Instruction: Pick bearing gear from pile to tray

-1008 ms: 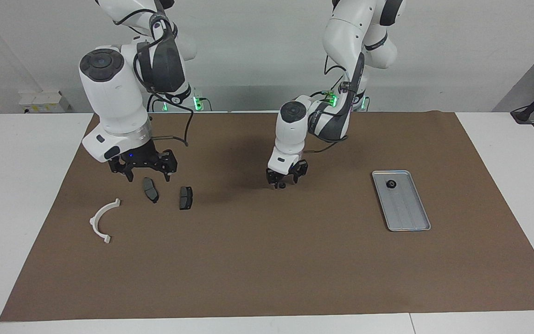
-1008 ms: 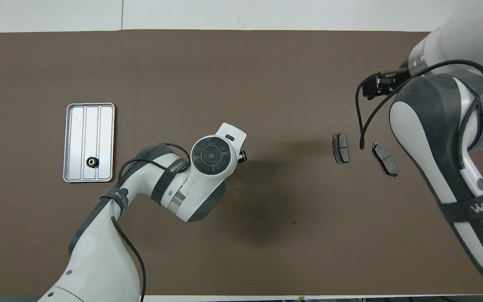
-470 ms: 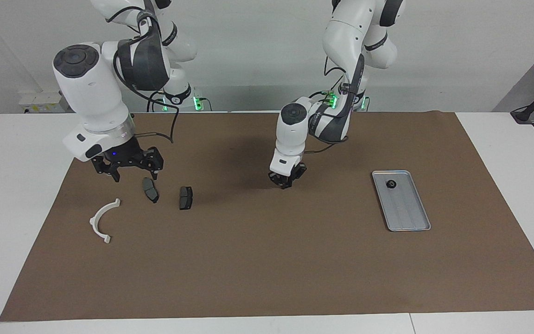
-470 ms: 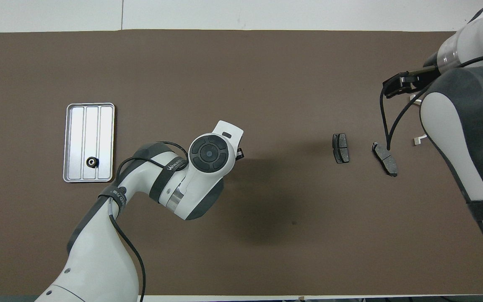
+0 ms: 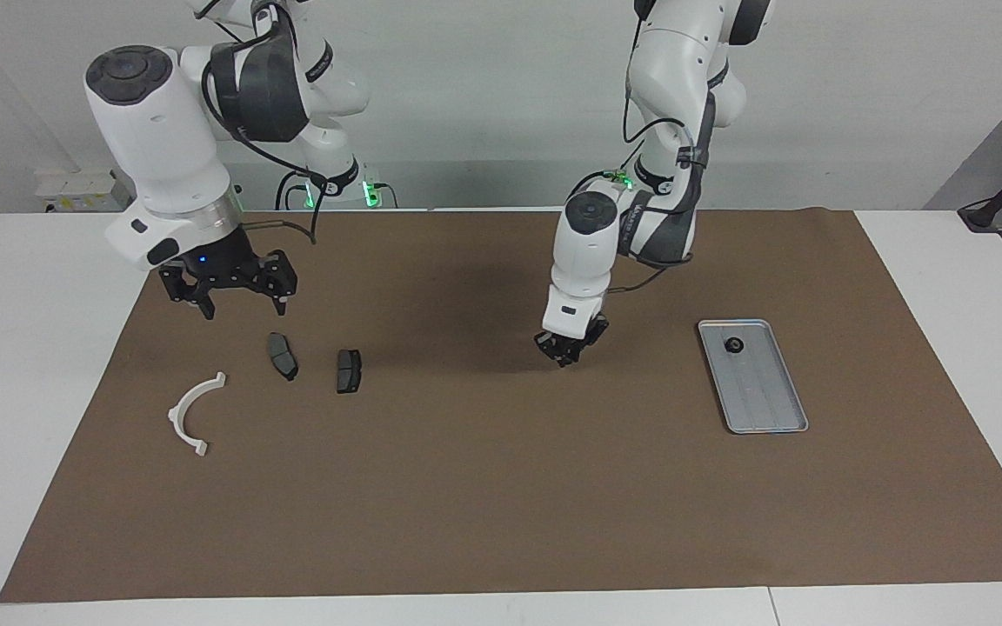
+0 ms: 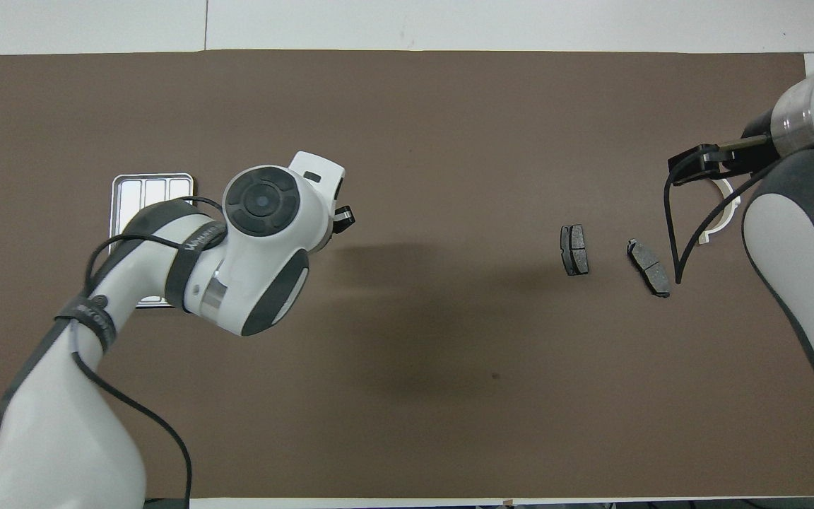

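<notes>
Carrying should end low over the tray (image 5: 795,415), at three o'clock. Left pincer (image 5: 569,355) is closed (presumably on a gear); right pincer (image 5: 231,300) waits, spread.

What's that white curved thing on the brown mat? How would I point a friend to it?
Start at the brown mat and go to the right arm's end of the table, where two dark brake pads lie side by side. The white curved bracket lies beside them, farther from the robots and closer to the mat's edge. It is the only white, half-ring-shaped part there.
</notes>
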You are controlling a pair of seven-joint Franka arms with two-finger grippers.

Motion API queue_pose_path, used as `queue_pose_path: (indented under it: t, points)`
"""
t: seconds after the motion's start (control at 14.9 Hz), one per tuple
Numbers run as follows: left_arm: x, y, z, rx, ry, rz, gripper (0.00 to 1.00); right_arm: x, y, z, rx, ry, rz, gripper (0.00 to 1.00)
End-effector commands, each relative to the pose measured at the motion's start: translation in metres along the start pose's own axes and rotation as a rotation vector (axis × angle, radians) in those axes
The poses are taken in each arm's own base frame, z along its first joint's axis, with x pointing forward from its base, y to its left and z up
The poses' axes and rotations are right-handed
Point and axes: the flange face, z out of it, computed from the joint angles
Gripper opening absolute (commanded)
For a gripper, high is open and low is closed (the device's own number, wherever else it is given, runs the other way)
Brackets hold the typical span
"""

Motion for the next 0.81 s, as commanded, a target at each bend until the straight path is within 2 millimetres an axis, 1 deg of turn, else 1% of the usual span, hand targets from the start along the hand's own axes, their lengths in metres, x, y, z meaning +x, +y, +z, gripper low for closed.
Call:
queue_pose_path:
  t: [0.0,0.07,0.13,0.2,0.27,0.34,0.47,0.54,0.6,0.67,0.74]
  points:
    - [0.026,-0.069,-0.043,0.028,-0.051,0.043,0.0,-0.033,0.006,-0.013,0.015,-0.003,-0.01,1.0]
    - [0.038,-0.095,-0.049,0.037,-0.074,0.103,0.0,-0.038,0.008,-0.019,0.014,-0.008,-0.007,1.0]
    - [0.048,-0.115,-0.047,0.047,-0.101,0.163,0.0,-0.043,0.01,-0.028,0.015,-0.004,-0.003,1.0]
    - [0.058,-0.136,-0.049,0.048,-0.112,0.188,0.0,-0.047,0.01,-0.036,0.029,0.007,0.003,1.0]
    - [0.074,-0.162,-0.047,0.046,-0.117,0.192,0.0,-0.05,0.013,-0.043,0.049,0.012,0.017,1.0]
    - [0.082,-0.185,-0.041,0.043,-0.125,0.221,0.0,-0.052,0.013,-0.049,0.061,0.01,0.02,1.0]
    - [0.1,-0.232,-0.035,0.025,-0.124,0.271,0.0,-0.059,0.017,-0.051,0.061,-0.027,0.026,1.0]
    - [0.105,-0.25,-0.03,0.005,-0.12,0.292,0.0,-0.063,0.018,-0.051,0.064,-0.05,0.027,1.0]
    - [0.107,-0.262,-0.021,-0.01,-0.107,0.314,0.0,-0.066,0.018,-0.05,0.069,-0.071,0.028,1.0]
    - [0.106,-0.264,-0.01,-0.015,-0.083,0.322,0.0,-0.069,0.019,-0.052,0.068,-0.08,0.031,1.0]
    - [0.103,-0.265,0.005,-0.019,-0.061,0.322,0.0,-0.07,0.018,-0.051,0.07,-0.085,0.031,1.0]
